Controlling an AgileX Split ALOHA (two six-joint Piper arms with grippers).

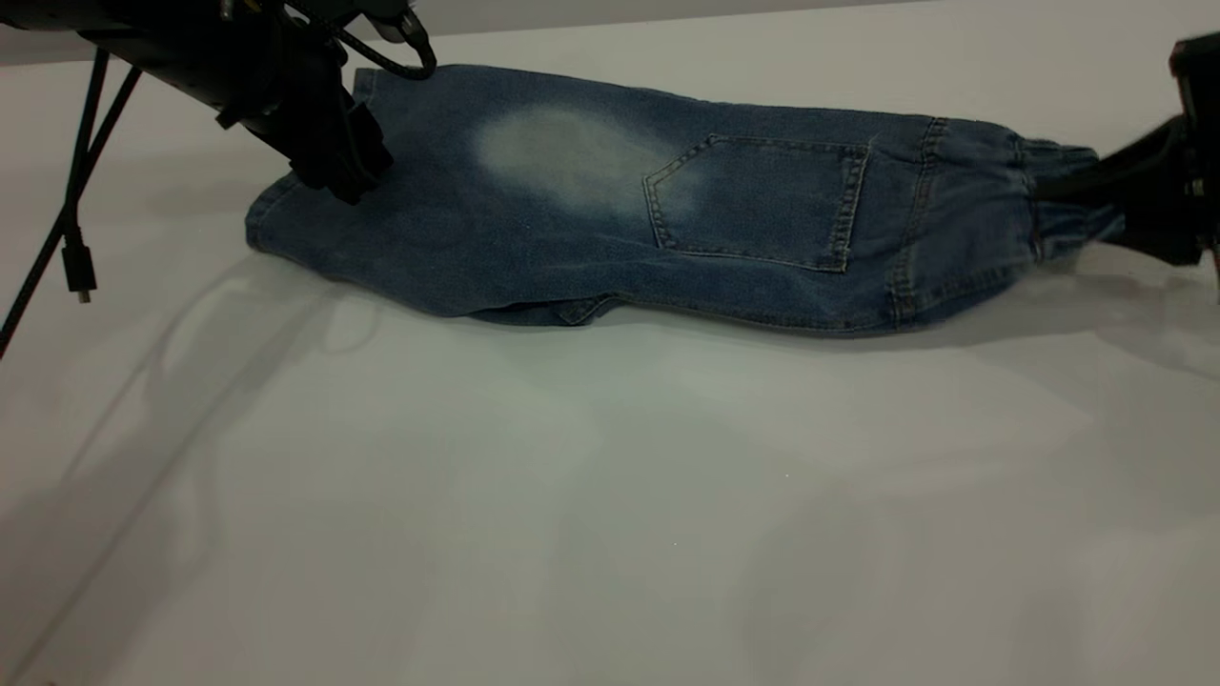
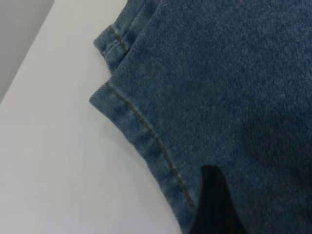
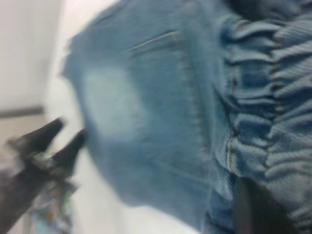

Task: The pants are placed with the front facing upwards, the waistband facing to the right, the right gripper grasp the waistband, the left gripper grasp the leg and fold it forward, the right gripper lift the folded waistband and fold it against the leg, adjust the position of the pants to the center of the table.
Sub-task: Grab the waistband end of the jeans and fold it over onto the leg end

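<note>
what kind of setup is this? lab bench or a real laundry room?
Most likely a lab test bench: a bare white table holding only one pair of denim pants, a black robot arm at each end of them, and a loose cable dangling at one side.

Denim cloth on a matt white tabletop

The pants are woven blue denim with a coarse, visibly grainy weave, a pale faded patch at about 9 o'clock of the patch pocket, and tan thread stitching along hems and seams. The waistband is the same cloth, ruched into soft pleats. The table is smooth, matt white, with only dull shadows on it. The left gripper and the right gripper look like matt black plastic.
</note>
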